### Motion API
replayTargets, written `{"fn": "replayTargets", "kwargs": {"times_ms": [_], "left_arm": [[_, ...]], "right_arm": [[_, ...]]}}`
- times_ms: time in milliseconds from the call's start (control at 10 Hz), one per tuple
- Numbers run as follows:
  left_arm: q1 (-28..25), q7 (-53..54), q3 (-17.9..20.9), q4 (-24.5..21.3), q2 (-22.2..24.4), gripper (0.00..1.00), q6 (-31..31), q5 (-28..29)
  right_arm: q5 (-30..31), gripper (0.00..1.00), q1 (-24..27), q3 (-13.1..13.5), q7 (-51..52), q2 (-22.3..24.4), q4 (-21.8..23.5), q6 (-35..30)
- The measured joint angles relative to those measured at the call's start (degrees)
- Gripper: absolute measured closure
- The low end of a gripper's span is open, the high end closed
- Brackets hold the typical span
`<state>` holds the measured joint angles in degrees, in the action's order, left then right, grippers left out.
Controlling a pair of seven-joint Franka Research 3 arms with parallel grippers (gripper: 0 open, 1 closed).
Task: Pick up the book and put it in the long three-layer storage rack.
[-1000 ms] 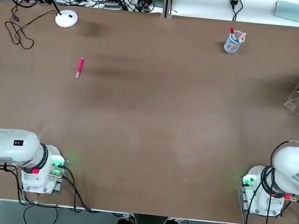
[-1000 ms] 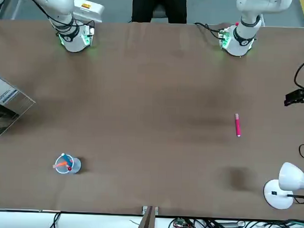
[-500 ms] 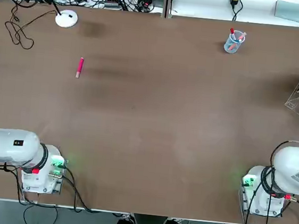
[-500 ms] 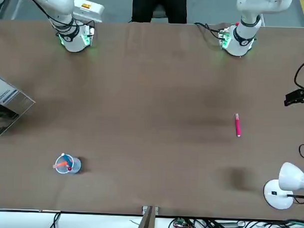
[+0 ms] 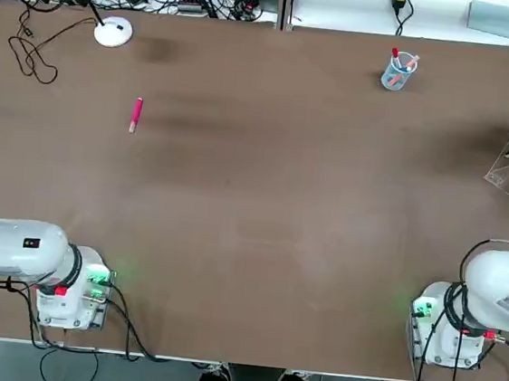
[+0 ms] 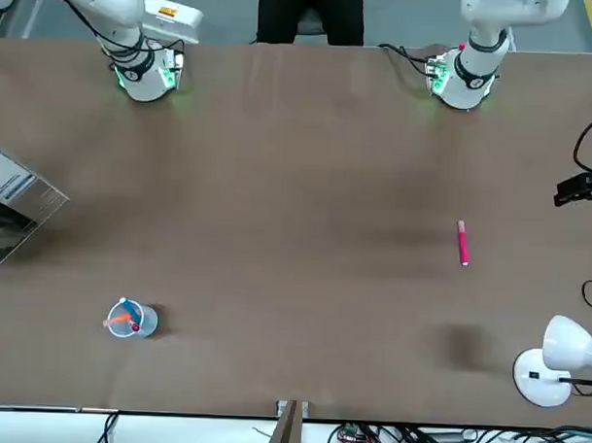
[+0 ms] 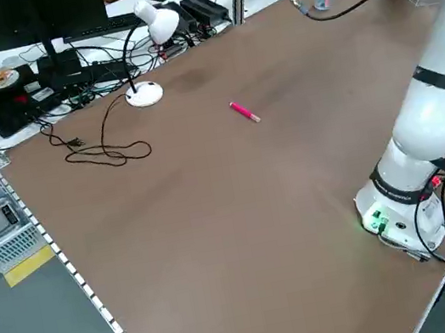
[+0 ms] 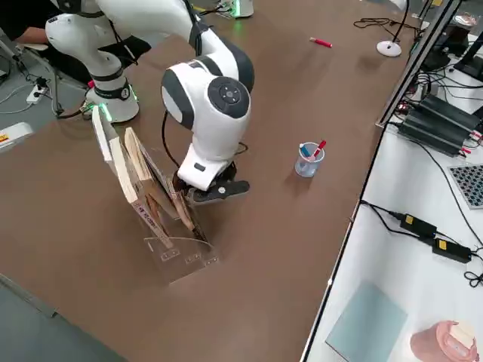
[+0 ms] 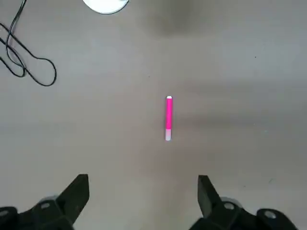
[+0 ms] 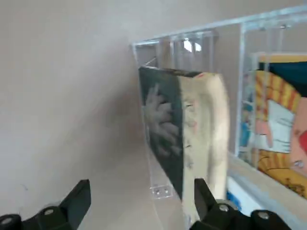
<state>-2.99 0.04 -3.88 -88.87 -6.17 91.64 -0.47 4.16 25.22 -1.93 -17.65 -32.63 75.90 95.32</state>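
My right claw (image 10: 136, 203) has let go, its fingers wide open, and the book (image 10: 180, 139) now stands in the rack (image 10: 192, 40), center frame.

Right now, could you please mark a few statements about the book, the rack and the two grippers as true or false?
1. The book stands in the long three-layer storage rack. True.
2. The right gripper is shut on the book. False: its fingers are spread and hold nothing.
3. The left gripper is open above the pink pen. True.
4. The pink pen stands in the clear cup. False: it lies flat on the table, far from the cup.
5. The rack holds only the book. False: other printed items sit beside it.
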Motion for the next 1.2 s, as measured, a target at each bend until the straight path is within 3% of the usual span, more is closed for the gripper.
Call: {"fn": "replayTargets", "kwargs": {"times_ms": [300,900,1200], "left_arm": [[0.0,0.0,0.0,0.8,0.0,0.00,0.0,0.0],[0.0,0.0,0.0,1.8,0.0,0.00,0.0,0.1],[0.0,0.0,0.1,2.9,0.0,0.00,0.0,0.1]], "right_arm": [[-0.6,0.04,-1.9,-1.5,3.5,0.5,0.0,-0.2],[-0.6,0.04,-2.7,-7.0,12.8,1.7,-0.1,-0.6],[-0.6,0.04,-3.7,-8.2,15.7,2.0,-0.1,-0.4]]}}
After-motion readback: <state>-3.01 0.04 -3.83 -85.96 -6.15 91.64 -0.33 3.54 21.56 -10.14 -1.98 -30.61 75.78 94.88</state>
